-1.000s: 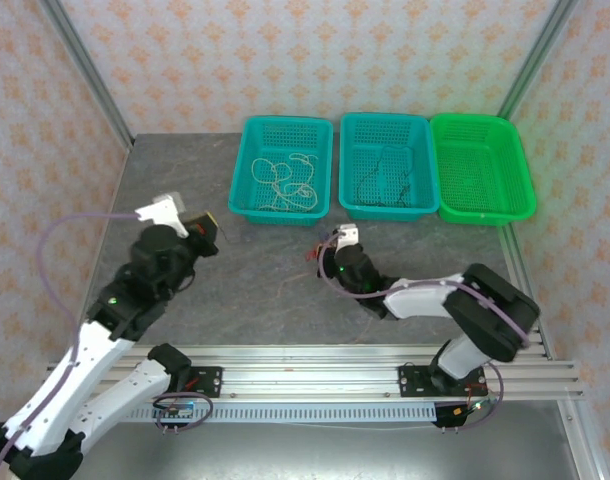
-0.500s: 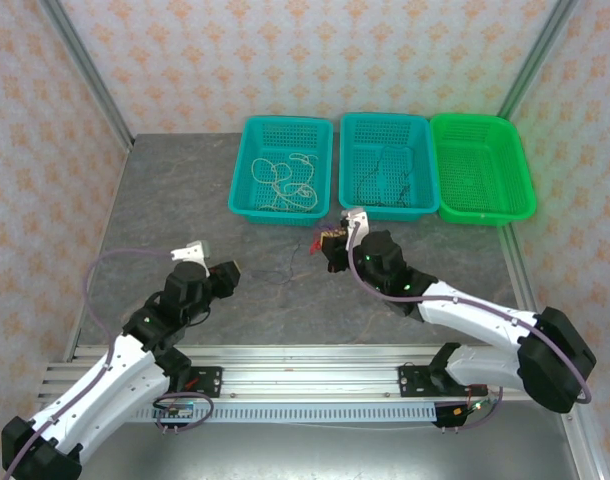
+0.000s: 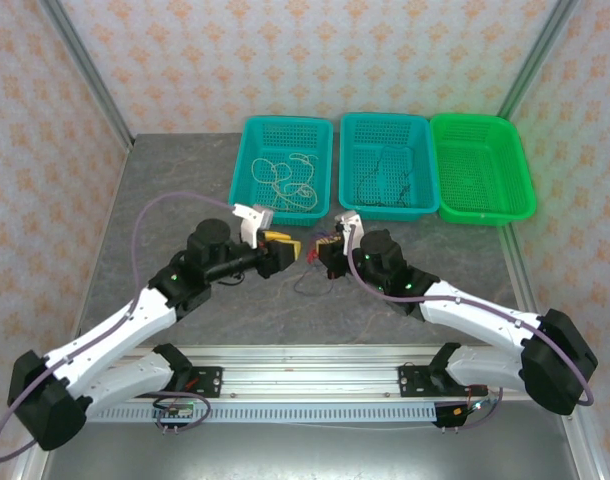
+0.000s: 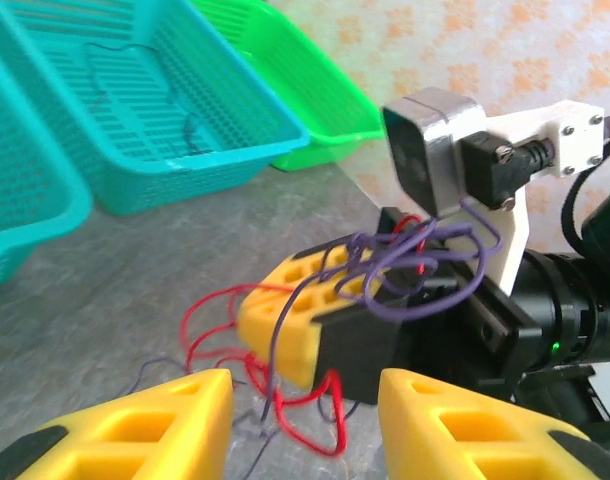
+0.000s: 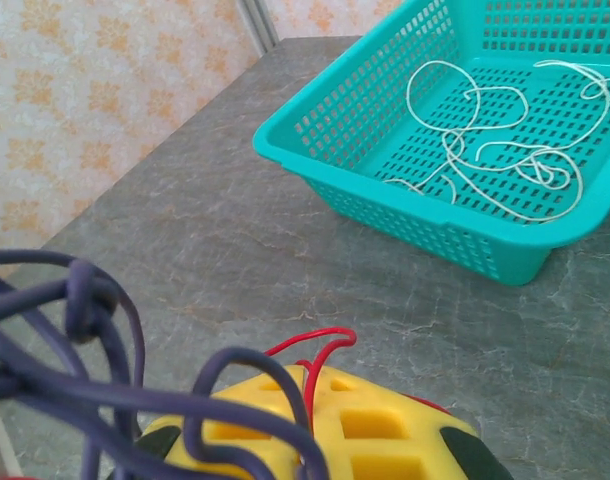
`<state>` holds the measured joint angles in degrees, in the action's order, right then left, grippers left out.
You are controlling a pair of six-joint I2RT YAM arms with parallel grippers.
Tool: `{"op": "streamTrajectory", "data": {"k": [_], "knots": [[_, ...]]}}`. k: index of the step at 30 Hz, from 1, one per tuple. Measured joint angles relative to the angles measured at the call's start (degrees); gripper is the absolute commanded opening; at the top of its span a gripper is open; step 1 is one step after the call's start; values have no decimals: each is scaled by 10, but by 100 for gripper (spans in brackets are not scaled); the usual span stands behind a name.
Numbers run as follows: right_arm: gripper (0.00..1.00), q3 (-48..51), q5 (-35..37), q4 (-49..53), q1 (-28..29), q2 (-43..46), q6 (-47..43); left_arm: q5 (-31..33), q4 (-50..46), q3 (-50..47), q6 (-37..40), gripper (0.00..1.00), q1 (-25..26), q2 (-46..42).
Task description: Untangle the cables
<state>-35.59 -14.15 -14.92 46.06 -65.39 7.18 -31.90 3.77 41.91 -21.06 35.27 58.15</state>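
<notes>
Right claw is clamped shut on the knotted red and purple cables. We judge this anchors them while the left claw, fingers apart and holding nothing, faces it just beside. From the left wrist, loops drape over the right claw and trail down onto the grey surface. From the right wrist, we see a cream cable lying in a teal basket; patterned walls stand behind.

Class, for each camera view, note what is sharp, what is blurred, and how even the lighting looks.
Top external: evenly lit, sharp throughout, no harsh glare. Left wrist: the purple wire and red cable crisp, its own yellow fingers slightly soft. Right wrist: purple wire near the lens blurred, white cable in the teal basket sharp.
</notes>
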Motion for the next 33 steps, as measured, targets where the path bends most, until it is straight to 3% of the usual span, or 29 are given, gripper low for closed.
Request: {"op": "streamTrajectory", "data": {"k": [5,11,13,15,18,20,31,33], "knots": [[0,-1,-18,6,0,0,0,-64,39,24,4,42,6,78],[0,-7,-27,18,-4,-1,0,-83,62,25,1,23,10,117],[0,-9,-30,20,-6,-1,1,-77,64,25,1,21,10,118],[0,-10,-31,21,-8,-1,2,-71,68,25,1,23,10,118],[0,-10,-32,21,-9,-1,2,-59,68,25,6,40,11,117],[0,-10,-33,20,-9,-1,3,-42,62,25,11,45,11,114],[0,-11,-67,10,-5,1,5,12,57,15,30,43,13,96],[0,-11,-69,10,-5,1,6,10,61,15,30,38,13,99]]}}
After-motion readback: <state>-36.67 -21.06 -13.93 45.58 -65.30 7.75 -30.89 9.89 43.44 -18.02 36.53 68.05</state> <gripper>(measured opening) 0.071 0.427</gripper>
